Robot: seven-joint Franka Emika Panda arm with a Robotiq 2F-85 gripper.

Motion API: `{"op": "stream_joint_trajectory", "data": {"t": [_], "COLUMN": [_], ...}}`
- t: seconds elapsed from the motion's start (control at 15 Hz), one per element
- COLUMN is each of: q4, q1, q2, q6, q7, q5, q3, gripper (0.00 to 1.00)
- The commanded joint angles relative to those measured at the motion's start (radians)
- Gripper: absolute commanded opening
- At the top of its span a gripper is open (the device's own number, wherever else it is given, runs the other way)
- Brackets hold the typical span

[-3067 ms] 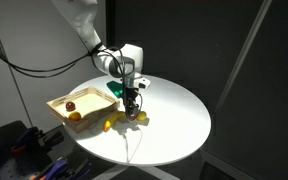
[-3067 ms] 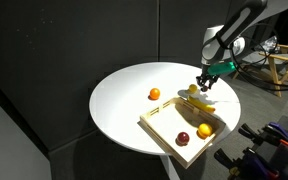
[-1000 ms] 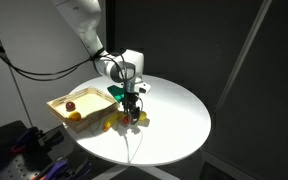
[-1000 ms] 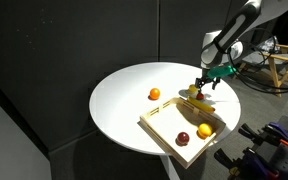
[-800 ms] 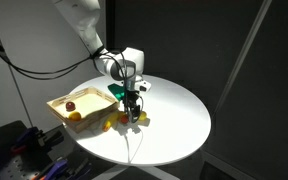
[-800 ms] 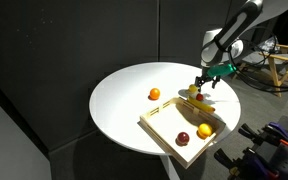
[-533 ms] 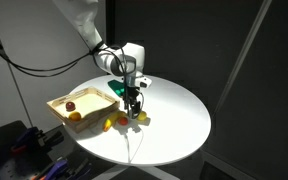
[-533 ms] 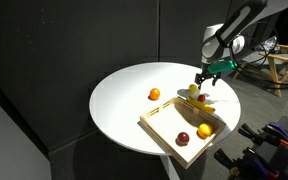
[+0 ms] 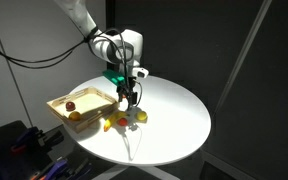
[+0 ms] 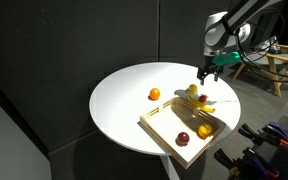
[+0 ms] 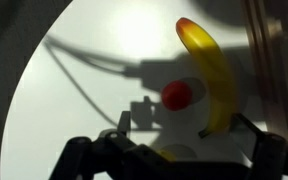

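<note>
My gripper (image 9: 130, 97) (image 10: 203, 76) hangs open and empty a little above a cluster of fruit on the round white table (image 9: 174, 110) (image 10: 124, 100). In the wrist view the yellow banana (image 11: 210, 75) and a small red fruit (image 11: 177, 95) lie below and between the dark fingertips (image 11: 124, 123), with a pale fruit (image 11: 171, 152) partly hidden by the gripper body. Both exterior views show the banana (image 9: 120, 122) (image 10: 200, 101) lying beside the wooden tray (image 9: 89, 97) (image 10: 164, 122). Nothing is between the jaws.
The tray holds a red fruit (image 9: 71, 105) (image 10: 183, 138) and an orange one (image 9: 75, 116) (image 10: 204, 130). A loose orange (image 10: 155, 94) sits on the table left of the banana. The tray's edge (image 11: 269, 50) runs along the right of the wrist view. Dark curtains surround the table.
The gripper has lifted straight up from the fruit cluster, after opening and letting go of the small red fruit. The banana has stayed where it was, and the red fruit now lies beside it.
</note>
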Motion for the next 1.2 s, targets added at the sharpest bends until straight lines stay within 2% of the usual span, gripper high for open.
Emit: {"op": "stream_joint_trajectory", "data": {"t": [0.0,0.53,1.13], "q4": [-0.058,-0.111,-0.167], "q1": [-0.011,-0.003,0.001], "q2": [-0.094,-0.179,-0.266], "q6": [-0.043,-0.081,-0.077], "q7": [-0.087,-0.166,-0.142], "q5": [-0.003,0.002,-0.001], "q3": [0.027,0.064,0.076], "gripper": [1.00,1.00,1.00]}}
